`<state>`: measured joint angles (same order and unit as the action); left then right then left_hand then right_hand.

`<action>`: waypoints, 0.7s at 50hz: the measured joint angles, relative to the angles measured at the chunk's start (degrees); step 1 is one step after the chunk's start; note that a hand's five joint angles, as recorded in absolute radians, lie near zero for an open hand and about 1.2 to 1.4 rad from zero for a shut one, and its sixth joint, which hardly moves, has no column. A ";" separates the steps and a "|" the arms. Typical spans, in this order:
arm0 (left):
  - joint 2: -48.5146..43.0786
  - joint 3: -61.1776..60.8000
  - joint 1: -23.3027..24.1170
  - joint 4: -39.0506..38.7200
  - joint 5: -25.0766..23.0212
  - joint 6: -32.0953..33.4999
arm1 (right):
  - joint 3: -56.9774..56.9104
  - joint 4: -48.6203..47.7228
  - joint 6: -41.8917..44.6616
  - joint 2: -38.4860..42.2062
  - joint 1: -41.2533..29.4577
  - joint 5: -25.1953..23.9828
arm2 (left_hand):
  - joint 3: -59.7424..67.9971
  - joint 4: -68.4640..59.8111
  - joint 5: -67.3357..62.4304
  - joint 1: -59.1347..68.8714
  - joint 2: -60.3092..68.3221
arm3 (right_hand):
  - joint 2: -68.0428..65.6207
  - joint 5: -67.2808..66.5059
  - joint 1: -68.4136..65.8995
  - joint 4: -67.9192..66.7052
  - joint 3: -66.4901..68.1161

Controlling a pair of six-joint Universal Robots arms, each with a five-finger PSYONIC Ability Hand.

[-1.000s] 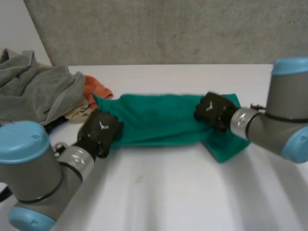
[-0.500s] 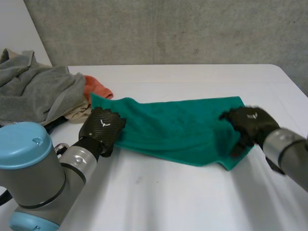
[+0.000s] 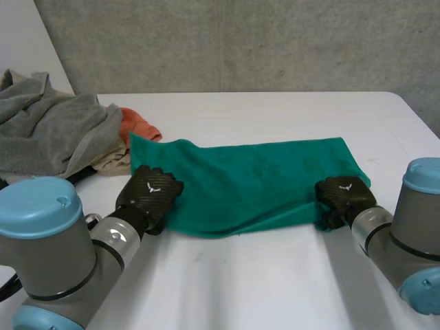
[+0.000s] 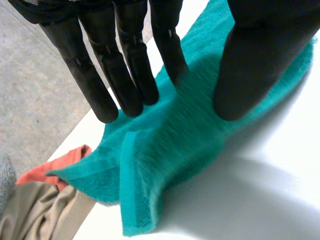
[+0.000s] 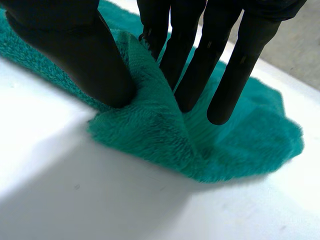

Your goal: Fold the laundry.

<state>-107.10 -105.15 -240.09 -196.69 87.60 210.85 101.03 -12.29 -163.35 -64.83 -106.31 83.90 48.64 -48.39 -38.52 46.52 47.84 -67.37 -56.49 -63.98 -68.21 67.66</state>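
Observation:
A green towel [image 3: 254,179] lies spread lengthwise across the middle of the white table [image 3: 240,282]. My left hand [image 3: 150,192] hovers above its near left corner. In the left wrist view the fingers [image 4: 125,65] are straight and the thumb stands apart, both above the towel [image 4: 165,150] with nothing pinched. My right hand [image 3: 344,196] is at the towel's near right corner. In the right wrist view a raised fold of the towel [image 5: 155,115] is pinched between the thumb [image 5: 75,45] and the straight fingers.
A heap of grey towels [image 3: 48,130] lies at the table's far left. An orange cloth [image 3: 137,125] and a beige cloth [image 3: 113,163] sit beside it, just past the green towel's left end. The table's right edge runs well to the right of the right hand.
The right hand swung from the towel's far right part to its near right corner and closed on a fold there. The towel now lies flatter. The left hand's fingers straightened.

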 measured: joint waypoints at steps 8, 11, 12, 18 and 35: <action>0.63 1.03 -3.27 5.79 -0.40 -1.94 | 0.57 -0.30 3.02 -2.36 2.27 -0.48 | -28.34 28.25 28.33 -27.26 -27.64 | 0.00 0.00 0.00 -0.13 0.00; 1.96 1.79 -9.12 11.27 -2.60 -5.07 | 0.99 0.61 7.06 -2.82 4.83 -1.42 | -35.56 35.69 35.62 -33.34 -34.73 | 0.00 0.00 0.00 -0.13 0.01; 2.17 1.84 -10.35 11.99 -3.54 -5.66 | 1.00 0.83 7.71 -2.71 5.19 -1.71 | -35.56 35.68 35.62 -33.34 -34.73 | 0.00 0.00 0.00 -0.13 0.01; 2.24 1.70 -17.80 14.56 -12.34 -8.00 | 0.81 2.42 10.03 -1.77 6.17 -3.63 | -34.11 33.70 33.71 -31.85 -33.14 | 0.00 0.00 0.00 -0.14 0.01; -8.69 6.41 -20.28 10.98 -18.89 0.70 | 1.56 2.90 9.36 -2.41 4.49 -4.48 | -22.94 22.48 22.58 -20.87 -22.28 | 0.00 -0.22 0.00 -0.14 0.01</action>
<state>-115.79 -98.75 -260.37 -185.71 68.71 211.55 102.59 -9.39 -153.99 -67.24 -101.83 79.42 25.70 -25.91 -15.94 25.66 25.56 -67.37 -56.71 -63.98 -68.35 67.68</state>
